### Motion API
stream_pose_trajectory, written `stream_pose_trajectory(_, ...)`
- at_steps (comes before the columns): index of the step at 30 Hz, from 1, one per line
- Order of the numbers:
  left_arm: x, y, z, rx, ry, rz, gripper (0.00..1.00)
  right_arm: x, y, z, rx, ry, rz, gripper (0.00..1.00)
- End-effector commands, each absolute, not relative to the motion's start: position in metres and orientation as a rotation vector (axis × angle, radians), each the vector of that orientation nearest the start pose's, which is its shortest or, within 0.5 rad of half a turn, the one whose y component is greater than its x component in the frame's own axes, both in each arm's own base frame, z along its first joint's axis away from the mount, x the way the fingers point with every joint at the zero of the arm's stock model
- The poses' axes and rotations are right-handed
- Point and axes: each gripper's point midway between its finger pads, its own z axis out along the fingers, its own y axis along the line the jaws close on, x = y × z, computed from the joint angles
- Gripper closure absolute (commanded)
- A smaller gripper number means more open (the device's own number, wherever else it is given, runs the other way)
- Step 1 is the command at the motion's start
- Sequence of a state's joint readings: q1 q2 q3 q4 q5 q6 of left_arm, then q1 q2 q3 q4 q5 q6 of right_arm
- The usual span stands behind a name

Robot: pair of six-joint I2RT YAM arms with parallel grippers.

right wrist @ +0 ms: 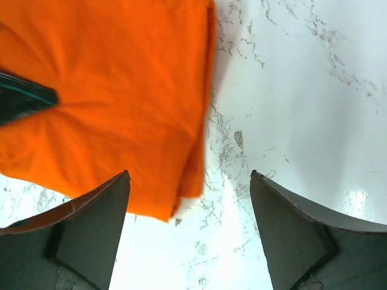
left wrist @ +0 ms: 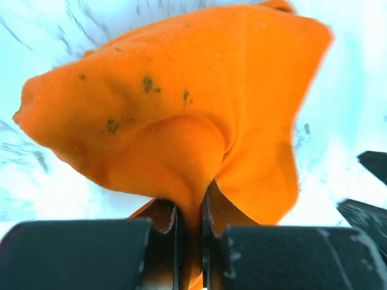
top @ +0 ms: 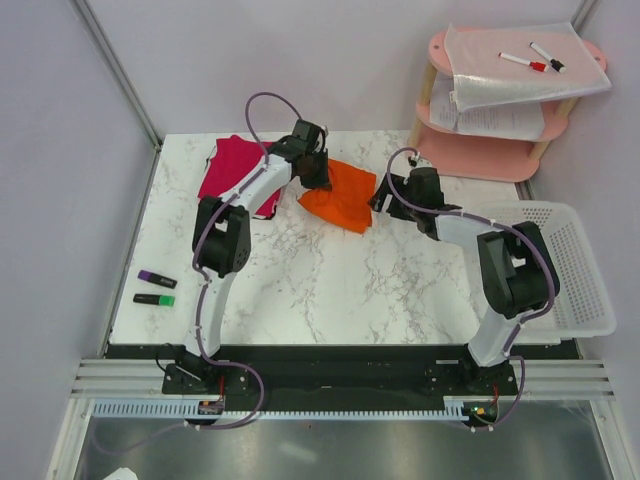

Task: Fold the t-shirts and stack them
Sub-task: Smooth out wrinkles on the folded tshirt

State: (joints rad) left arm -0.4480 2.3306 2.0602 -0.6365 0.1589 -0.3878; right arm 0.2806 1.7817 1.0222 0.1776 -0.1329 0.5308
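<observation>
My left arm (top: 225, 240) rises from its base, elbow high, with the forearm stretched toward one o'clock. The left gripper (left wrist: 192, 211) has its jaws pinched tight on a fold of the orange shirt (left wrist: 181, 90). My right arm (top: 510, 270) bends toward ten o'clock. The right gripper (right wrist: 188, 181) tilts downward, jaws spread wide, gripping nothing.

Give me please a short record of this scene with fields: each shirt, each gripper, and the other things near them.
orange t-shirt: bunched at the far middle of the table
magenta t-shirt: lying at the far left
left gripper: shut, pinching a fold of the orange t-shirt
right gripper: open, over the orange t-shirt's edge, holding nothing
highlighters: two, purple and green, near the left edge
white basket: at the right side
</observation>
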Motion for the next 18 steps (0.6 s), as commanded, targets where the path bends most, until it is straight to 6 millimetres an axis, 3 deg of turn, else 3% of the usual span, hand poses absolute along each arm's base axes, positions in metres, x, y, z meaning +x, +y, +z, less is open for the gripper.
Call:
stream_pose_trajectory(1, 0.508, -0.269, 0.167, 0.241, 2.382, -0.505, 0.98, 0.447, 0.172, 0.075, 0.239, 2.189, 0.606, 0.12)
stream_pose_trajectory(9, 0.515, -0.225, 0.215, 0.208, 2.3, -0.431, 0.98, 0.435, 0.184, 0.039, 0.246, 2.265, 0.659, 0.12)
stream_pose_trajectory(13, 0.533, -0.186, 0.241, 0.157, 2.246, -0.398, 0.98, 0.432, 0.19, 0.027, 0.241, 2.292, 0.668, 0.12)
stream_pose_trajectory(18, 0.544, -0.141, 0.253, 0.12, 2.232, -0.376, 0.98, 0.426, 0.197, 0.014, 0.232, 2.325, 0.678, 0.12)
